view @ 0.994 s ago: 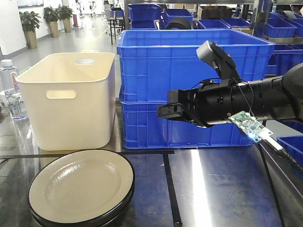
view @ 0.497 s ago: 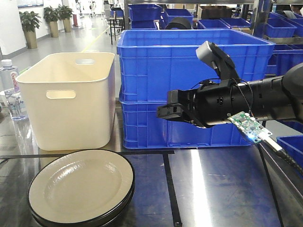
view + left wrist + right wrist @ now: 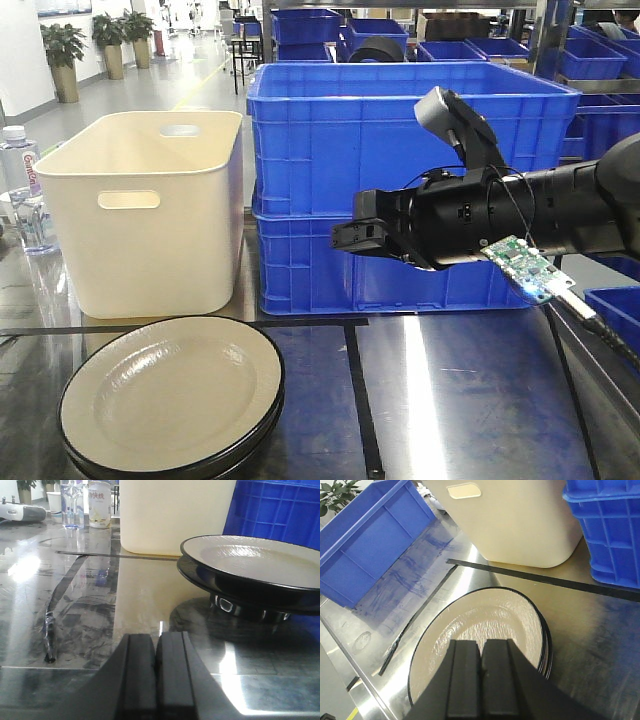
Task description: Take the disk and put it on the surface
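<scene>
The disk (image 3: 172, 395) is a cream plate with a black rim, resting on a black round stand at the front left of the surface (image 3: 470, 400), a shiny metal tabletop. My right gripper (image 3: 345, 238) hangs in the air to the right of the stand, in front of the blue crates, shut and holding nothing. From the right wrist, its shut fingertips (image 3: 481, 642) sit above the disk (image 3: 485, 625). My left gripper (image 3: 157, 639) is shut, low over the surface (image 3: 90, 595), with the disk (image 3: 255, 560) ahead to its right.
A cream bin (image 3: 150, 210) stands behind the disk, beside two stacked blue crates (image 3: 400, 150). A water bottle (image 3: 20, 190) is at the far left. Black tape lines (image 3: 362, 400) cross the tabletop. Another blue crate (image 3: 370, 540) lies beyond the table edge.
</scene>
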